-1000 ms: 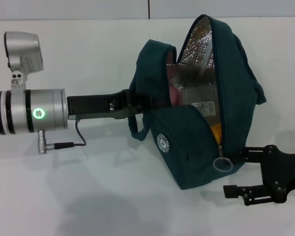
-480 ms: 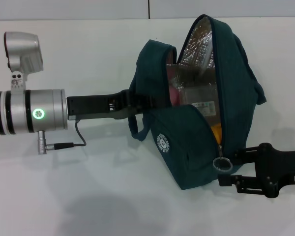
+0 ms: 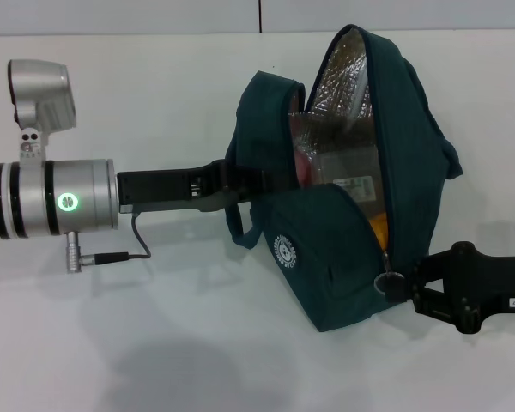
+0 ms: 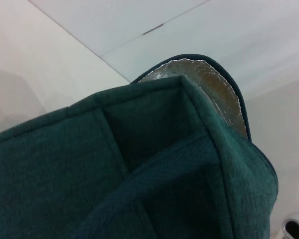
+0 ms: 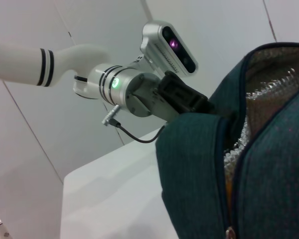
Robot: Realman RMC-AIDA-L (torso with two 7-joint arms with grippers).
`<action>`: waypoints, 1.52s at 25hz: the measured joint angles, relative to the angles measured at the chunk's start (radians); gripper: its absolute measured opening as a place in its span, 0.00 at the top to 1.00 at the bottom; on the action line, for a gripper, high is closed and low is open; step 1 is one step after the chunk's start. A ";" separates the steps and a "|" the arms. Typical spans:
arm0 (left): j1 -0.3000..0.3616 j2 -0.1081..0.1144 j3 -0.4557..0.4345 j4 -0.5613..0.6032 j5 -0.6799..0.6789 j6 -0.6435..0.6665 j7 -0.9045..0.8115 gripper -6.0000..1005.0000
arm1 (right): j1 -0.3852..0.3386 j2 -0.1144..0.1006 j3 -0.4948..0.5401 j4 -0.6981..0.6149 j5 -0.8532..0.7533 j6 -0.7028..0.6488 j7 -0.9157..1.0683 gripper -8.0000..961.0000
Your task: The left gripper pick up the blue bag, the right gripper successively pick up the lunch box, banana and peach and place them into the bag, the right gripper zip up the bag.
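The blue bag (image 3: pixel 352 180) stands on the white table (image 3: pixel 154 343), a soft dark teal fabric pouch with a wedge-shaped body and a round white logo (image 3: pixel 281 249) on its front. Its flap gapes upward, showing crinkled silver foil lining (image 3: pixel 343 77). Inside sits the lunch box (image 3: pixel 343 163), clear and boxy with a label, and something orange below it (too hidden to name). At the low end of the zip hangs the metal ring pull (image 3: pixel 386 281). My right gripper (image 3: pixel 403 285) is right at that pull, its black fingers closing on it. My left gripper (image 3: pixel 262 178) reaches in from the other side and holds the bag's edge, its fingertips buried in the cloth, under a looping strap (image 3: pixel 240 230).
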State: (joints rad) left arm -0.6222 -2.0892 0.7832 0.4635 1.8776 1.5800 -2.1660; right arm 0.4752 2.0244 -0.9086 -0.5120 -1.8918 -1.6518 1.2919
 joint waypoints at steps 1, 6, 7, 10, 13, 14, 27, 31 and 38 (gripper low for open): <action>0.000 0.000 0.000 0.000 0.000 0.000 0.000 0.93 | 0.001 0.000 0.000 0.003 0.000 0.004 0.000 0.66; 0.002 0.000 0.001 0.000 0.000 0.001 0.000 0.93 | 0.005 0.001 -0.001 0.012 0.001 0.011 -0.003 0.86; 0.002 0.000 0.001 0.000 0.000 0.001 0.000 0.93 | 0.005 0.001 -0.001 0.012 0.001 0.011 -0.003 0.90; 0.003 0.000 0.001 -0.001 0.000 0.002 0.012 0.93 | 0.005 0.001 -0.001 0.009 0.004 0.010 -0.003 0.95; 0.005 0.000 0.000 -0.002 0.000 0.002 0.032 0.93 | 0.005 -0.001 -0.002 0.007 0.008 0.002 -0.003 0.97; 0.007 0.000 -0.001 -0.003 0.000 0.002 0.044 0.93 | 0.005 -0.001 -0.004 0.005 0.008 -0.001 -0.003 0.98; 0.035 0.004 -0.006 -0.001 -0.013 0.042 0.136 0.71 | -0.017 -0.014 -0.010 -0.101 0.000 -0.053 0.024 0.97; 0.054 0.008 -0.006 0.006 -0.049 0.043 0.145 0.57 | -0.020 -0.024 -0.010 -0.122 -0.003 -0.070 0.038 0.97; 0.063 0.028 -0.007 0.009 -0.064 0.044 0.175 0.47 | -0.035 -0.036 -0.007 -0.160 -0.004 -0.086 0.048 0.97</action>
State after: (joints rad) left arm -0.5588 -2.0612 0.7766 0.4721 1.8132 1.6240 -1.9914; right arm 0.4399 1.9883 -0.9153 -0.6719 -1.8959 -1.7373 1.3401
